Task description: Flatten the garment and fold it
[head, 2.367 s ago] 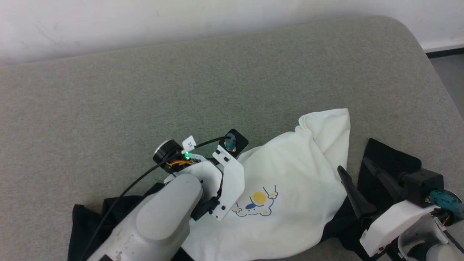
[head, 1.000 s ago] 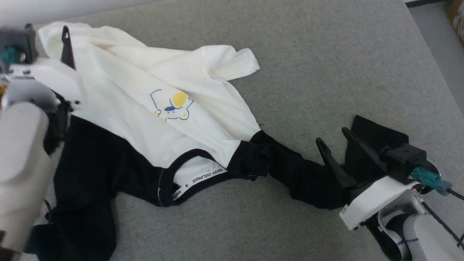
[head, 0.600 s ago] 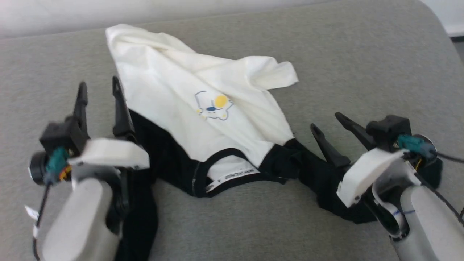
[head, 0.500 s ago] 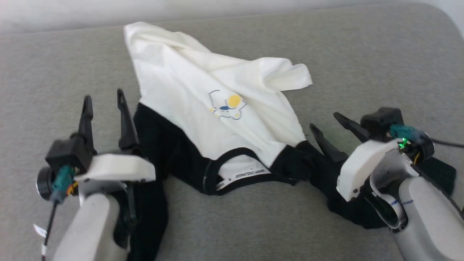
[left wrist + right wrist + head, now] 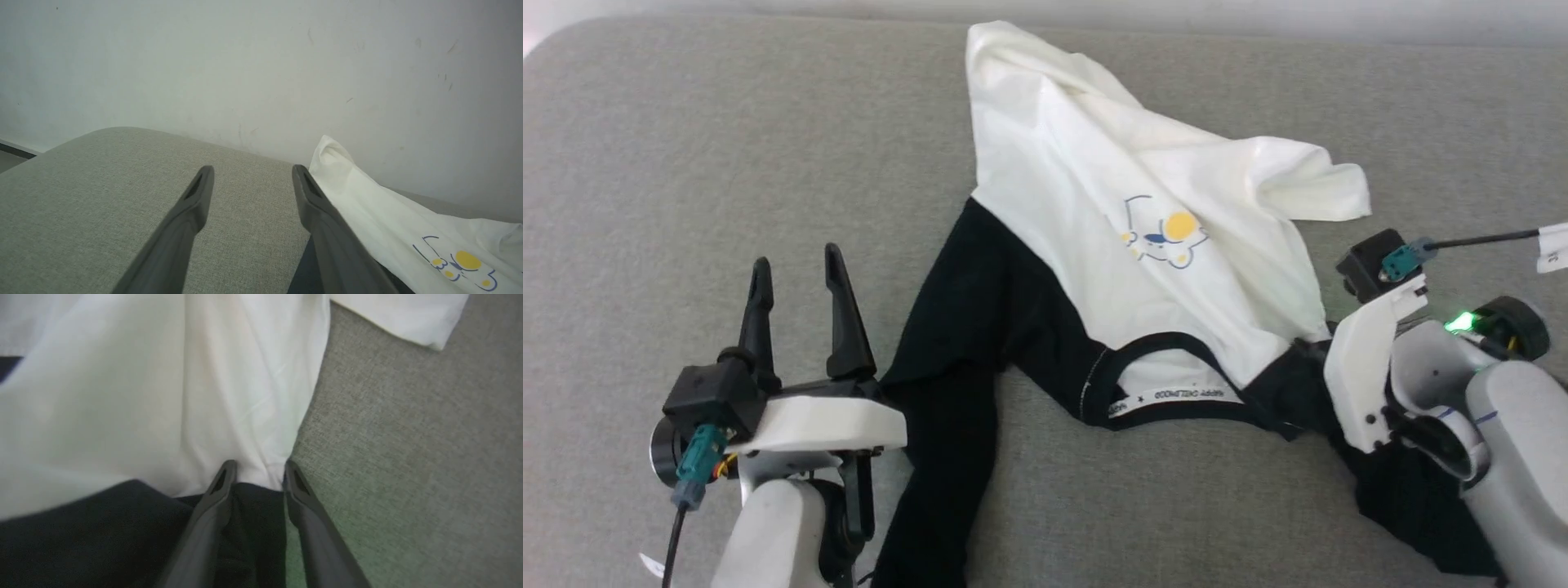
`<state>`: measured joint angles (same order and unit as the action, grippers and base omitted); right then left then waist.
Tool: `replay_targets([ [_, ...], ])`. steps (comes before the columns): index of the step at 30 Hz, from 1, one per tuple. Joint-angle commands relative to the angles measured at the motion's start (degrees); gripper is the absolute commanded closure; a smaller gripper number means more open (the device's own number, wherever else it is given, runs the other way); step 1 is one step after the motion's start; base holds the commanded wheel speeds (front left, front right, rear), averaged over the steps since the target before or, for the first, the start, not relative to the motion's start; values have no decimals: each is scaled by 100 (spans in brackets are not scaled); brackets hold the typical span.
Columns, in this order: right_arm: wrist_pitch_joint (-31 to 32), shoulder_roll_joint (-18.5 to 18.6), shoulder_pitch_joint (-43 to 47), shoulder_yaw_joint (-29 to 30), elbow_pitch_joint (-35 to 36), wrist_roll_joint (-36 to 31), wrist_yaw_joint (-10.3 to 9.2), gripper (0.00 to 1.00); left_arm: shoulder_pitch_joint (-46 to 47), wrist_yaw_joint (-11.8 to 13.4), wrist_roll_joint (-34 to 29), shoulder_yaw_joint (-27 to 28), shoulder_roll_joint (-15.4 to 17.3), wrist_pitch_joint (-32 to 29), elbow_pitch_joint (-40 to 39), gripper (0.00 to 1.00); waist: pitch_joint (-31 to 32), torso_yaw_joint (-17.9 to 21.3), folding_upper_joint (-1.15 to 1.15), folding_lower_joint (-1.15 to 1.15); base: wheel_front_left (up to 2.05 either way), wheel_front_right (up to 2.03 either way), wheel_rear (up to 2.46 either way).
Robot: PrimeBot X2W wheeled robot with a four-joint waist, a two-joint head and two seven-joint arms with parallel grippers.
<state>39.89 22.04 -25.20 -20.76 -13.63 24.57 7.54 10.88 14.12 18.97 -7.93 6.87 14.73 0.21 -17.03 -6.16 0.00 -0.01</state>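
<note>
The garment [image 5: 1094, 188] lies crumpled on the grey cushion, white body toward the far side, collar with lettered neck tape [image 5: 1168, 396] toward me, and the yellow-blue print [image 5: 1164, 233] facing up. One black sleeve [image 5: 964, 343] trails to the near left and the other [image 5: 1413, 498] lies under my right arm. My left gripper [image 5: 798, 265] stands open and holds nothing, just left of that sleeve. My right gripper [image 5: 258, 469] tips down onto the right shoulder seam, jaws partly drawn in, with black sleeve cloth between the fingers [image 5: 220, 498]. In the head view its white mount [image 5: 1364, 367] hides those fingers.
The grey cushion [image 5: 686, 163] spreads wide to the left and behind the shirt, with a rounded corner at the far left. A white wall [image 5: 245, 61] rises right behind it. A black cable [image 5: 1478, 239] with a white tag runs off to the right.
The head camera has shifted. My left gripper rose and turned, open as before. My right gripper dropped from above the sleeve onto the shoulder seam and narrowed.
</note>
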Motion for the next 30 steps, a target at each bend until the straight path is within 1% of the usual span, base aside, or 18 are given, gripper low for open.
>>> replay_targets([
  [1, 199, 199, 7, -70, -65, -76, -5, 100, -59, -117, -113, 83, -109, 27, 23, 0, -96, -207, 0, 1, 0, 0, 0],
  [3, 223, 446, -107, -39, -8, -226, -5, 100, -30, -221, -174, 138, -195, 27, 46, 0, -145, -276, 0, 1, 0, 0, 0],
  [7, 46, 958, -503, 63, 19, -607, -5, 100, 35, -395, -267, 243, -303, 27, 97, 0, -257, -383, 0, 1, 0, 0, 0],
  [10, -223, 1288, -941, 117, -94, -976, -5, 100, 107, -510, -325, 308, -347, 27, 140, 0, -357, -449, 0, 1, 0, 0, 0],
  [13, -614, 1590, -1410, 77, -357, -1444, -5, 100, 168, -582, -380, 292, -375, 27, 183, 0, -459, -526, 0, 1, 0, 0, 0],
  [17, -1186, 1706, -1934, 52, -891, -1842, -5, 100, 279, -641, -422, 253, -391, 27, 223, 0, -584, -609, 0, 1, 0, 0, 0],
  [21, -1526, 1604, -2202, 78, -1285, -1975, -5, 100, 353, -656, -426, 202, -396, 27, 245, 0, -652, -629, 0, 1, 0, 0, 0],
  [22, -1630, 1530, -2257, 124, -1425, -1963, -5, 66, 373, -646, -417, 171, -397, 27, 245, 0, -661, -632, 0, 1, 0, 0, 0],
  [23, -1709, 1454, -2282, 162, -1552, -1941, -5, 4, 393, -648, -402, 153, -397, 27, 256, 0, -660, -629, 0, 1, 0, 0, 0],
  [24, -1787, 1371, -2290, 217, -1659, -1903, -5, 0, 410, -655, -398, 145, -397, 27, 273, 0, -647, -623, 0, 1, 0, 0, 0],
  [27, -2157, 1098, -2179, 435, -1821, -1757, -5, 0, 387, -701, -394, 114, -398, 27, 321, 0, -506, -576, 0, 1, 0, 0, 0],
  [30, -2646, 798, -1855, 789, -1738, -1614, -5, 0, 264, -813, -448, 82, -398, 27, 414, 0, -231, -486, 0, 1, 0, 0, 0],
])
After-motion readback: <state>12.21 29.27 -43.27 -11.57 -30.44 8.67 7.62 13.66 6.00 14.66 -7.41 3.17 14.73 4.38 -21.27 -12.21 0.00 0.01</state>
